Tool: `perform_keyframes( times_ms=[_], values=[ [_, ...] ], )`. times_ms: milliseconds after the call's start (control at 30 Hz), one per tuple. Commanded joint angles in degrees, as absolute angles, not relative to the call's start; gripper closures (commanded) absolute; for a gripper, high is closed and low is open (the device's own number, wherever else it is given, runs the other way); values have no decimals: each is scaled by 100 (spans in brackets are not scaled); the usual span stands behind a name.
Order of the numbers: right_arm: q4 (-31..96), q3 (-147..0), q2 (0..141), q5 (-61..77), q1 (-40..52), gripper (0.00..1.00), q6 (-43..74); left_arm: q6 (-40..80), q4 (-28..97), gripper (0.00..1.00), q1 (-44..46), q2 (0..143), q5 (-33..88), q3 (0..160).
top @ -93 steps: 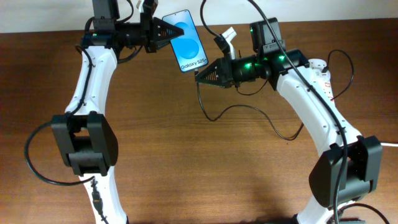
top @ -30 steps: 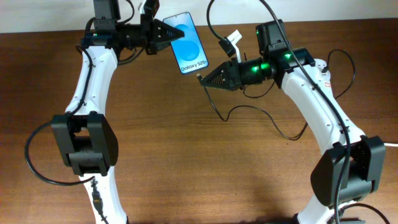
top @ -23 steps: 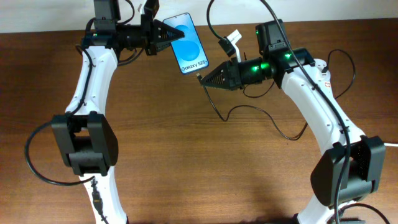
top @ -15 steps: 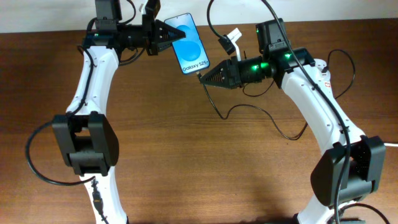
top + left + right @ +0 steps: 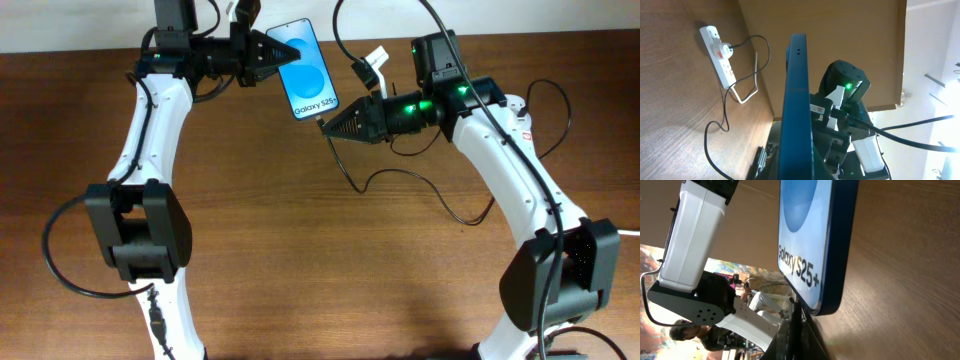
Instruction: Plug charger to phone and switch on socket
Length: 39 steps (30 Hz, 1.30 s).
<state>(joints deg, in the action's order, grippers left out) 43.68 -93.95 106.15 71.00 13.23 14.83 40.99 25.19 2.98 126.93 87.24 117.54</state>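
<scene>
- The phone (image 5: 308, 68) is held raised near the far edge of the table (image 5: 300, 260), clamped at its side by the left gripper (image 5: 272, 52).
- The plug tip of the charger (image 5: 400, 178) is pinched in the closed right gripper (image 5: 327, 124) at the phone's bottom edge. Seating cannot be confirmed.
- The socket (image 5: 718, 46) lies well apart from both grippers. Switching it on is judged outstanding.

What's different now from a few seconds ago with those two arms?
The right gripper, pinching the thin black charger cable, drew back slightly rightward; the left gripper nudged the slim blue-screened phone toward it. Both grips held; the white power strip stayed put.
</scene>
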Motion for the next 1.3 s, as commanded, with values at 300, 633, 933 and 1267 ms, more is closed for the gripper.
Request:
perform_keyframes(
  times_ms=[300, 633, 933, 1267],
  values=[
    [4132, -9504, 10645, 6978, 1343, 96, 1702, 4110, 2493, 100, 301, 12630, 8986, 11802],
    [3778, -9504, 10645, 6611, 1345, 96, 2200, 4110, 2512, 100, 301, 12630, 9011, 11802],
    [3487, -9504, 10645, 6375, 1350, 96, 2604, 4110, 2519, 100, 502, 12630, 9013, 11802],
    [3483, -9504, 10648, 6156, 1354, 96, 2545, 4678, 2578, 100, 698, 12630, 9013, 11802]
  ],
)
